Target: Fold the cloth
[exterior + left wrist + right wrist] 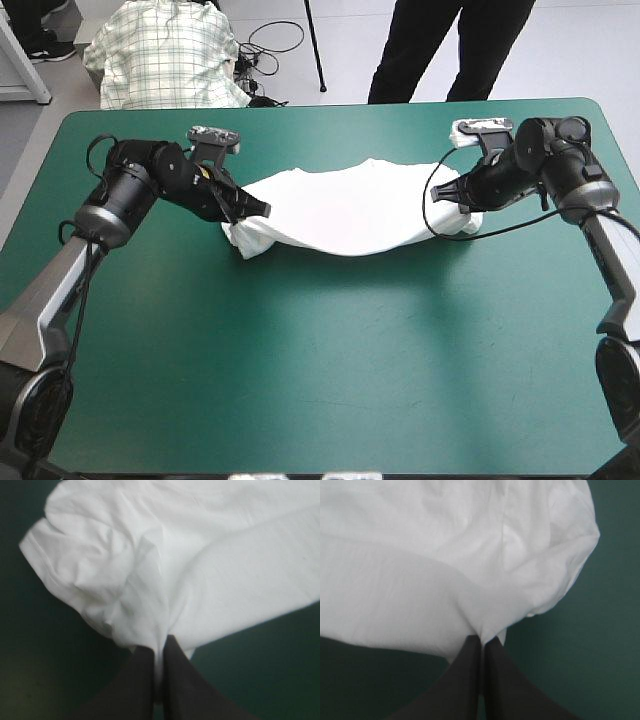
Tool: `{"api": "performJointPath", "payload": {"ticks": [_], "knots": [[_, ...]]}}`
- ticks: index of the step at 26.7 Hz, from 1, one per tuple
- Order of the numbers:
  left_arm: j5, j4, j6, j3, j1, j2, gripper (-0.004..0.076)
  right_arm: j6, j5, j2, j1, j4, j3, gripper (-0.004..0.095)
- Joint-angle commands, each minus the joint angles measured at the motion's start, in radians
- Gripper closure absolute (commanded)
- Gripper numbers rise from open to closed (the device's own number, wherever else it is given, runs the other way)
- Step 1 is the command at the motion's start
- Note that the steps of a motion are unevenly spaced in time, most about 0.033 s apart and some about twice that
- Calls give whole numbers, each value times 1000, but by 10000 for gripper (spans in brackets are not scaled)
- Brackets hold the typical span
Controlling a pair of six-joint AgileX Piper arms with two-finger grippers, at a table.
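The white T-shirt lay just above the centre of the high frame, drawn into a long band across the teal-green table and sagging slightly in the middle. A shadow under its lower edge suggested that this side hung clear of the cover. At the band's left end the left gripper was clamped on the fabric, a small bunch of cloth hanging below it. At the right end the right gripper pinched the other end in the same way.

The left wrist view showed the left gripper with its black fingers all but closed, a thin ridge of the T-shirt caught between them and a sleeve-like flap spreading ahead. The right wrist view matched it: the right gripper was nipped tight on a gathered corner of the T-shirt, with white cloth filling the field ahead.

The fold appeared to be under way and unfinished. Both ends were in hand and the cloth looked doubled along its length, but nothing lay flat as a neat bundle, and the carry-over, the release and any further folds seemingly remained.

Room was uneven. The table's far edge ran close along the upper part of the high frame, while the whole lower half lay bare. The right arm stood nearer its side edge than the left.
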Motion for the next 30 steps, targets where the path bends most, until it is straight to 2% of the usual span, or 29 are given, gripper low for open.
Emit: {"api": "performJointPath", "payload": {"ticks": [1,11,19,27,29,30], "knots": [[-38,0,-8,91,-47,-115,733,-7,-25,-110,5,13,47,925],[-15,48,-37,381,-135,-250,733,-4,-7,-267,5,14,335,925],[-12,47,-62,503,-142,-292,733,-6,-2,-376,5,42,547,925],[-18,43,-60,554,-142,-310,732,-12,-34,-399,5,44,641,925],[-15,47,-53,554,-142,-310,701,-35,-48,-399,5,42,641,900],[-4,47,-35,554,-142,-310,636,-39,-48,-399,5,42,641,859]]}}
